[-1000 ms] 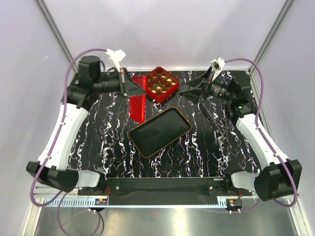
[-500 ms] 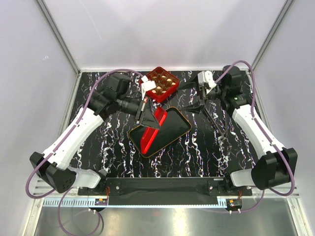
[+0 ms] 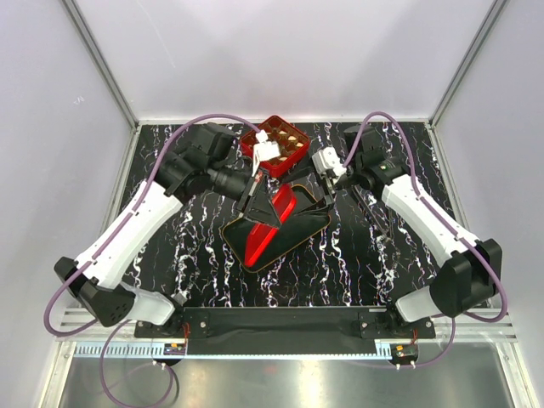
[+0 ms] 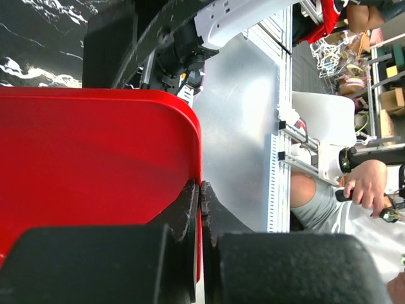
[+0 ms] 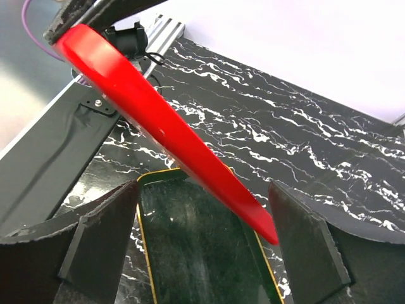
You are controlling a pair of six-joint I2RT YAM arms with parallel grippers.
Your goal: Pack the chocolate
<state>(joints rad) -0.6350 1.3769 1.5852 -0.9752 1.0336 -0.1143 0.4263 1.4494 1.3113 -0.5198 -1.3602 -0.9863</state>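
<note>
My left claw (image 4: 200, 196) grips the one red lid (image 4: 95, 158), now swung over the one black tray (image 3: 308, 223). Chocolate (image 3: 289, 144) sits in the one red box (image 3: 274, 121), uncountable; right claw (image 5: 202, 215) released, moved nearer.

The left arm (image 3: 127, 229) and right arm (image 3: 429, 223) match: white shells, black joints, a purple cable (image 3: 211, 120) looped along each, a white block (image 3: 265, 151) at each wrist.

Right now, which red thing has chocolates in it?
The red box at the back, its grid holding chocolates. The other, a flat lid, hangs tilted in the left gripper over the tray.
</note>
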